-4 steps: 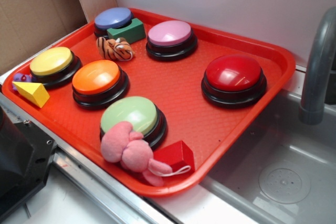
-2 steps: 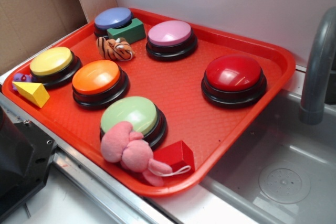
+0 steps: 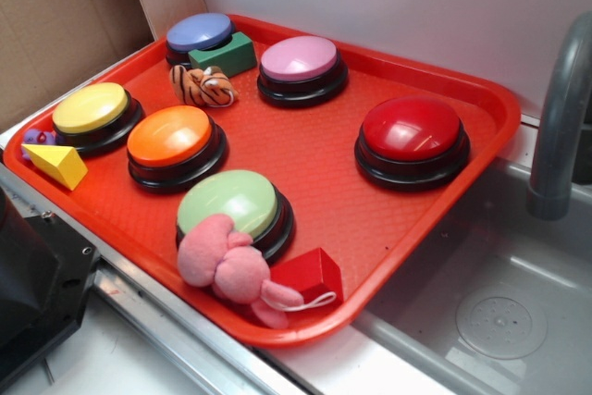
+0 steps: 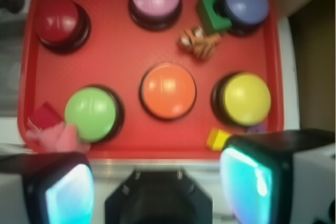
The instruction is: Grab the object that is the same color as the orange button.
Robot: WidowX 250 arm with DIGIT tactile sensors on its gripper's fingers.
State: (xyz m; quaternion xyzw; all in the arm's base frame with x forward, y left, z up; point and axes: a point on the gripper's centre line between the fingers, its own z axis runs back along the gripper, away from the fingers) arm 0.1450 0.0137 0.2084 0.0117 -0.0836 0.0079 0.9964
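fuzzy cloth tiger toy (image 3: 203, 86); glossy plastic orange button (image 3: 170, 135).

Tiger plush (image 4: 200, 43) beside green block (image 4: 211, 12)

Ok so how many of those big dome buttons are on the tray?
6, all on the red tray: blue and pink at the back, yellow, orange and red mid-row, green in front.

- red tray (image 3: 435, 196)
- yellow button (image 3: 91, 108), yellow wedge (image 3: 57, 164) beside it
- green button (image 3: 228, 203), pink plush (image 3: 222, 261) touching it
- grey tap (image 3: 560, 108)
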